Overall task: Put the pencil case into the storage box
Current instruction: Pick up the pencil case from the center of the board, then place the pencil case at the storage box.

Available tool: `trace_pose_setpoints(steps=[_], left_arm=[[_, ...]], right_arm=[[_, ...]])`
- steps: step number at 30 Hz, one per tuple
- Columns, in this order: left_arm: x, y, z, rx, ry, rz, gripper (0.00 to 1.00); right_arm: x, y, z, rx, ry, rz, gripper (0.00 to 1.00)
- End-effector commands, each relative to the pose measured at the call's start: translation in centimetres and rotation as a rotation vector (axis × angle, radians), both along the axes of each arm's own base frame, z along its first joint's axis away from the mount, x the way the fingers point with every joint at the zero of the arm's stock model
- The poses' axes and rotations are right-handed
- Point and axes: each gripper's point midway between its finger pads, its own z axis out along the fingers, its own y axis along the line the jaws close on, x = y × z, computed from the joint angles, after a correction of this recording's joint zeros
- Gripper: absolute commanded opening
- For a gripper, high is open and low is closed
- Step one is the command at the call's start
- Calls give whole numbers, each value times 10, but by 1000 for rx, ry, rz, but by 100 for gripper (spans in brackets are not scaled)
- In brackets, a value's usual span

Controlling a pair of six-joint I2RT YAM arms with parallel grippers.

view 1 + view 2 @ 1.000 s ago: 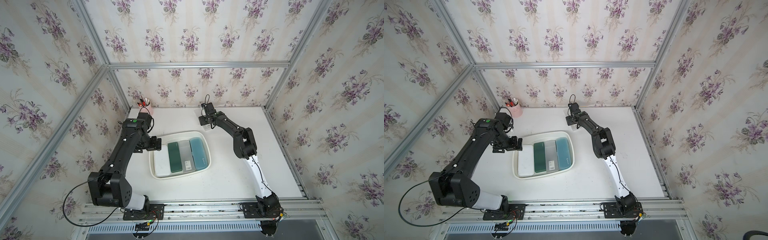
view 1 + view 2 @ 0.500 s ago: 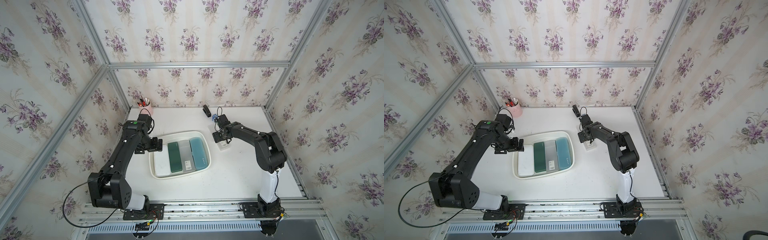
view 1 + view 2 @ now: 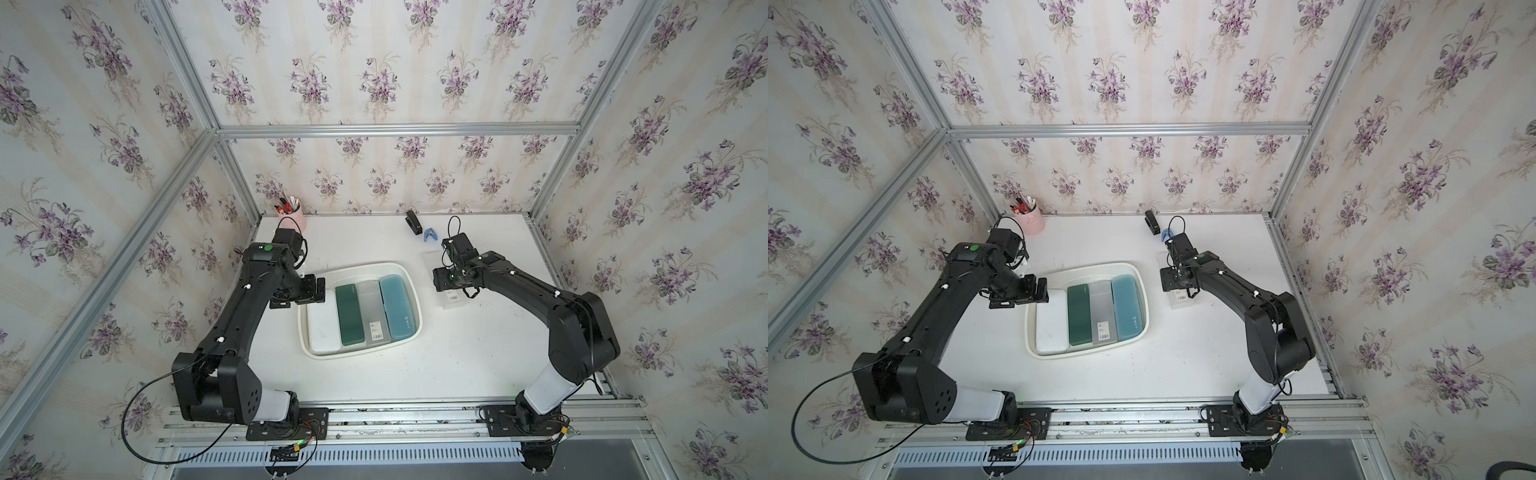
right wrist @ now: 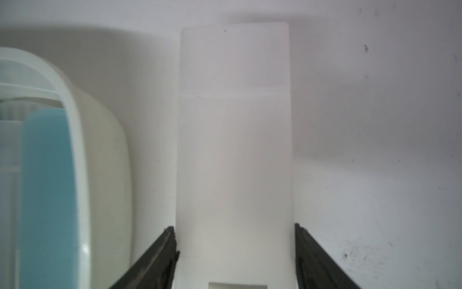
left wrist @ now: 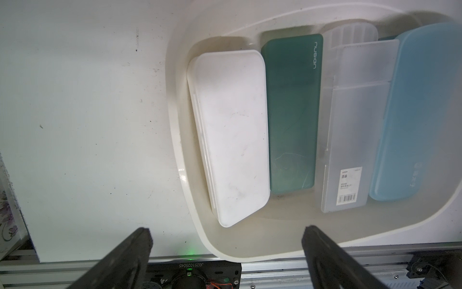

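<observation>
The storage box (image 3: 360, 355) (image 3: 1082, 355) is a shallow white tub in mid-table. Side by side in it lie a white (image 5: 232, 135), a dark green (image 5: 291, 117), a frosted (image 5: 355, 140) and a light blue pencil case (image 5: 420, 112). Just right of the tub, another frosted pencil case (image 3: 453, 300) (image 3: 1182, 300) (image 4: 233, 137) has a barcode label. My right gripper (image 3: 451, 286) (image 4: 235, 227) is shut on its two long sides. My left gripper (image 3: 321, 286) (image 5: 226, 231) hangs open and empty over the tub's far left rim.
A pink pen cup (image 3: 293, 219) stands at the back left corner. A small black object (image 3: 412, 222) and a blue clip (image 3: 430, 235) lie near the back wall, behind my right arm. Aluminium rails run along the table's front edge.
My right arm has swung from the back of the table near the clip to the spot just right of the tub, and its jaws have narrowed slightly. The left arm has stayed still.
</observation>
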Motion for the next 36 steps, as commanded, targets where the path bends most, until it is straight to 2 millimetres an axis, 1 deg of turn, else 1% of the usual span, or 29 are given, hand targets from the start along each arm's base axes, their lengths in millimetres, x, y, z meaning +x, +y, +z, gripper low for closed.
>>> trace_pose_setpoints(steps=[1, 3, 6, 9, 12, 15, 17, 18, 21, 24, 27, 31, 32, 34, 36], left_arm=[[0, -1, 2, -5, -4, -7, 99], [1, -1, 3, -7, -4, -5, 99], [2, 0, 3, -2, -6, -4, 99], [2, 2, 0, 8, 1, -2, 99], [2, 2, -1, 7, 8, -1, 99], [5, 2, 0, 7, 5, 3, 99], [7, 3, 0, 8, 4, 4, 99], [8, 3, 1, 8, 4, 5, 99], [8, 5, 1, 10, 7, 9, 99], [7, 7, 1, 15, 9, 12, 99], [4, 10, -3, 16, 19, 21, 99], [-1, 13, -9, 7, 35, 36, 99], [-1, 14, -10, 9, 35, 37, 99], [-3, 15, -12, 7, 38, 43, 99], [-3, 16, -14, 6, 42, 47, 99]], right_arm=[[-8, 33, 27, 72, -17, 7, 72], [-16, 64, 44, 118, -26, 31, 72], [-30, 108, 58, 156, -17, 53, 72], [-46, 155, 60, 203, 14, 70, 72], [-62, 196, 55, 235, 51, 73, 72], [-74, 229, 49, 260, 75, 61, 72], [-81, 245, 44, 261, 80, 58, 72], [-83, 251, 42, 255, 84, 58, 72], [-90, 260, 33, 243, 107, 53, 72], [-98, 261, 24, 228, 126, 45, 72], [-107, 260, 10, 199, 149, 46, 73], [-115, 264, -3, 195, 179, 59, 80], [-116, 265, -4, 197, 182, 62, 81], [-117, 267, -7, 197, 185, 65, 88], [-116, 268, -8, 198, 183, 65, 92]])
